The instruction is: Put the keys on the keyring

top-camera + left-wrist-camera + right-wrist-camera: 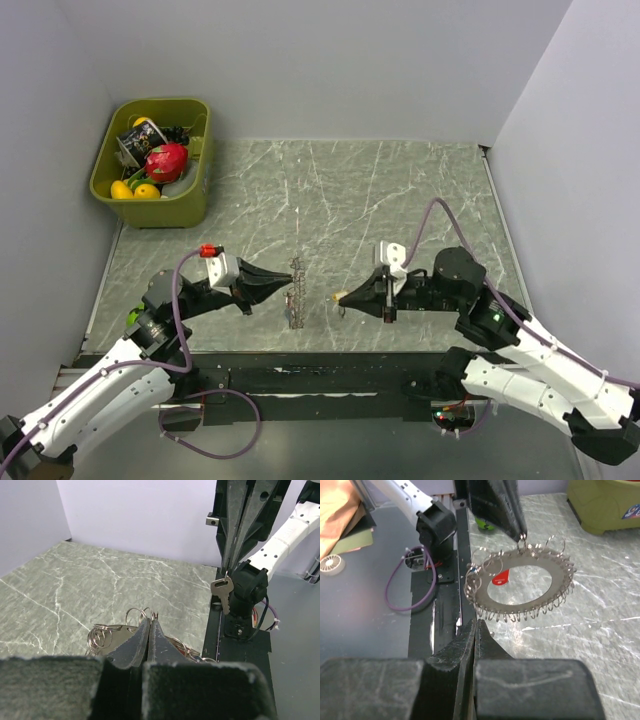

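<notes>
Left end effector [285,287]: jaws fully closed, pinching one of the small wire loops on the rim of the keyring [295,292]. The ring hangs off the counter [400,190], above its near edge and about midway along it.

Right end effector [350,297]: jaws closed on a small wire loop, with one key [222,592] hanging free below. The key sits just beside the ring. As far as I can tell they are not touching.

Handling (my judgement):
- The keyring is a flat, stiff metal annulus fringed with loose loops. It is light, but gripped by a single loop it will likely swing and twist at any nudge.
- The loops are thin, smooth wire and should slip easily. A pinch low on the loop, close to the plate, ought to steady it best.
- The key is rigid, small and slick. Holding it by the wire loop leaves its head clear of the jaws.
- Neither part is fragile. The risks are a dropped key or a spinning ring.
</notes>
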Controlling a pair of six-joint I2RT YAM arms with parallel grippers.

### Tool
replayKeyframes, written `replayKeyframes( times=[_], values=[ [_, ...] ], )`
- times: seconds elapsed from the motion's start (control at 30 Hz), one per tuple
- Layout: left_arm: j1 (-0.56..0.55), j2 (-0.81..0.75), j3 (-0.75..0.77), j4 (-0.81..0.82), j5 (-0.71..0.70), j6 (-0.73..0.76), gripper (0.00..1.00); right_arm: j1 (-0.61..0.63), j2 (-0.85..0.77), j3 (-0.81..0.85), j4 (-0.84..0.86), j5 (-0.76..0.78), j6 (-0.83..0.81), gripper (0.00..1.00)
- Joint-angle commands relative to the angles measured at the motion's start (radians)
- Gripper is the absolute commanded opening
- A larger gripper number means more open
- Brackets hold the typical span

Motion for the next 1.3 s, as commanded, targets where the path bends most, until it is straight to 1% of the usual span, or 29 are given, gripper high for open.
replayKeyframes(
  times=[0.0, 0.23, 0.43, 0.6, 0.63, 0.7, 0.73, 0.8, 1.27],
  values=[
    [-0.004, 0.007, 0.058, 0.057, -0.017, -0.011, 0.01, -0.007, 0.071, 0.075, 0.092, -0.004, 0.032, 0.0],
    [-0.004, 0.042, 0.083, 0.012, -0.07, -0.014, 0.01, -0.007, 0.208, 0.13, 0.158, -0.019, 0.06, 0.0],
    [-0.004, 0.046, 0.084, 0.0, -0.109, -0.008, 0.01, -0.007, 0.281, 0.153, 0.227, -0.013, 0.095, 0.0],
    [-0.004, 0.046, 0.084, -0.011, -0.12, -0.005, 0.01, -0.007, 0.304, 0.15, 0.279, 0.016, 0.104, 0.0],
    [-0.002, 0.046, 0.084, -0.009, -0.116, -0.005, 0.01, -0.007, 0.307, 0.144, 0.299, 0.025, 0.136, 0.0],
    [-0.004, 0.048, 0.087, -0.011, -0.105, -0.003, 0.01, -0.007, 0.312, 0.142, 0.298, 0.038, 0.14, 0.0],
    [-0.004, 0.049, 0.086, -0.008, -0.099, -0.006, 0.01, -0.007, 0.315, 0.136, 0.334, 0.038, 0.146, 0.0],
    [-0.004, 0.049, 0.081, 0.002, -0.09, -0.008, 0.01, -0.007, 0.323, 0.131, 0.35, 0.05, 0.149, 0.0],
    [-0.005, 0.049, 0.087, 0.006, -0.042, -0.012, 0.01, -0.007, 0.35, 0.148, 0.338, 0.088, 0.147, 0.0]
  ],
)
